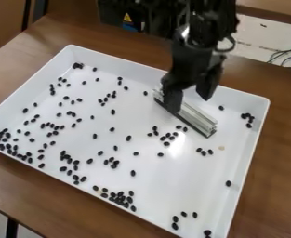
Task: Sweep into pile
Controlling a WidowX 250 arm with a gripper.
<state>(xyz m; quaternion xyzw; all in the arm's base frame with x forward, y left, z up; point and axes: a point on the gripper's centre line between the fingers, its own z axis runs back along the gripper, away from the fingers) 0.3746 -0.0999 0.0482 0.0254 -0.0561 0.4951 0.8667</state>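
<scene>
I see small, dark, oval beans point(121, 198) strewn over a white tray point(242, 167) on a brown wooden worktop point(274, 186). Many are loose singles; denser clumps lie in the left corner, along the near edge and by the far right wall. My end effector point(189, 103) hangs over the tray's far side, its fingers parted. Just below it, a silvery metal bar point(196, 120) with a dark lower edge lies slantwise. The tray's raised walls hem everything in. Thin cables point(287, 57) trail behind.
</scene>
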